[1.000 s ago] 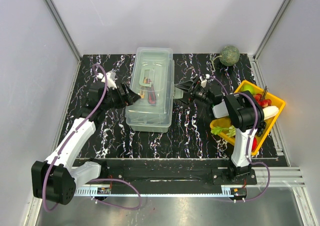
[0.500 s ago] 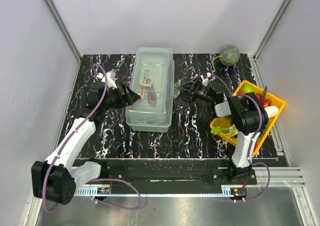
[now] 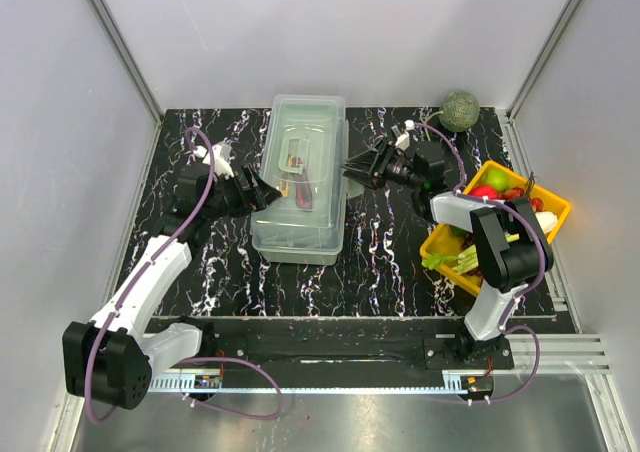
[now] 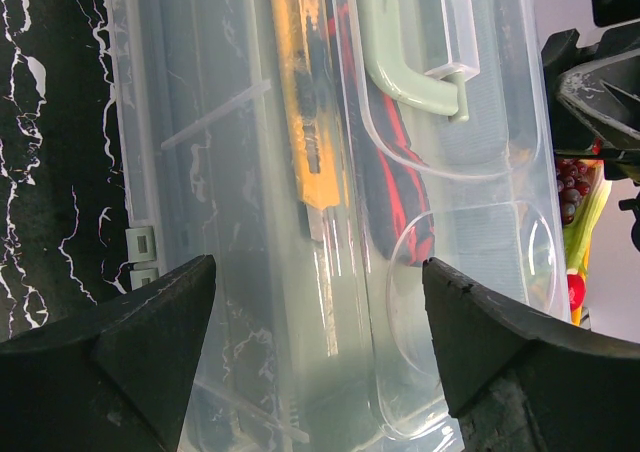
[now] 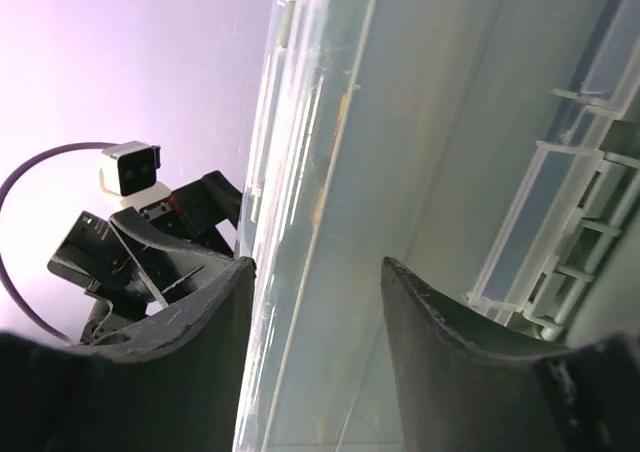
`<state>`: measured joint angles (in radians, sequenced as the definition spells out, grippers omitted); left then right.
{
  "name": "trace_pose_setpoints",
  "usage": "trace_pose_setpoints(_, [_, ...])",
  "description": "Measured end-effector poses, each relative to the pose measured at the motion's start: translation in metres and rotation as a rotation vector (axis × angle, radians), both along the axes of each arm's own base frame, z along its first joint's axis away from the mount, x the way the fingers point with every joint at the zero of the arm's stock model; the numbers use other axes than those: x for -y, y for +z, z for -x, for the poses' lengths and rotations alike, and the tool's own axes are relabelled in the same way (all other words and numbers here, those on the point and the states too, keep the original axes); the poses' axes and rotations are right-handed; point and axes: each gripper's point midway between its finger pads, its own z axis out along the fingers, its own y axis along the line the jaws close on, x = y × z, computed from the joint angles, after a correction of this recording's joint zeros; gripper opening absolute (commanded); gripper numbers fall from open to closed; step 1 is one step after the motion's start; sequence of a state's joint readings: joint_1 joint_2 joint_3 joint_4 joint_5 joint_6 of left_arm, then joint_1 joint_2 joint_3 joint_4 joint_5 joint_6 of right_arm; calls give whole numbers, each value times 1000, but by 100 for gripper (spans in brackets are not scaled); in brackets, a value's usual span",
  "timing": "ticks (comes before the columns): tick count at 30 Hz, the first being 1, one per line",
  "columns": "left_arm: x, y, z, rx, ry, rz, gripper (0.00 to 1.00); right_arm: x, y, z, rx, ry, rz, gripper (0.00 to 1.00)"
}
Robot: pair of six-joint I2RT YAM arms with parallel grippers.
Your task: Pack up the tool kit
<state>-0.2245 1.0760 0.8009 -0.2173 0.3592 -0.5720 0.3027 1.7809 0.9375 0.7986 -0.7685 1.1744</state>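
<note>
My left arm stretches over the bench [image 3: 380, 262], left pincer [image 3: 266, 191] released wide at the toolbox [image 3: 300, 227]'s left wall. My right arm bends inward, right pincer [image 3: 350, 170] straddling its right rim; gripping or not, I cannot tell.

White arms [image 3: 150, 272], black grippers [image 3: 270, 190] — purple cables [image 3: 210, 177].

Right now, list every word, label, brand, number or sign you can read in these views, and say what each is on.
None: no legible text shows in any view.
On the toolbox, the clear lid and pale handle carry no visible label.
On the yellow knife, there are dark marks along the body, too blurred to read as lettering.
</note>
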Motion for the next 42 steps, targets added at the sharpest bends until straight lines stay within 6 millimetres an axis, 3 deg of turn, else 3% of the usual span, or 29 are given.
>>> trace_pose_setpoints(4, [0,0,0,0,-1,-1,86,0,-8,-2,-28,-5,22,52])
trace_pose_setpoints(11, [0,0,0,1,-2,-2,86,5,-8,-5,-21,-48,60,54])
trace_pose_setpoints(14, [0,0,0,0,-2,-2,86,13,-12,-6,-31,-105,112,60])
trace_pose_setpoints(19, [0,0,-1,0,-3,-2,86,34,-22,-7,-58,-218,177,79])
trace_pose_setpoints(23, [0,0,0,0,-3,-2,86,56,-44,-10,-101,-318,228,86])
trace_pose_setpoints(25, [0,0,0,0,-3,-2,86,65,-58,-9,-133,-354,249,81])
trace_pose_setpoints(30, [0,0,-1,0,-3,-2,86,73,-87,-11,-218,-380,207,52])
trace_pose_setpoints(34, [0,0,-1,0,-3,-2,86,72,-118,-16,-319,-386,150,43])
trace_pose_setpoints(42, [0,0,0,0,-3,-3,86,66,-115,-23,-328,-359,63,39])
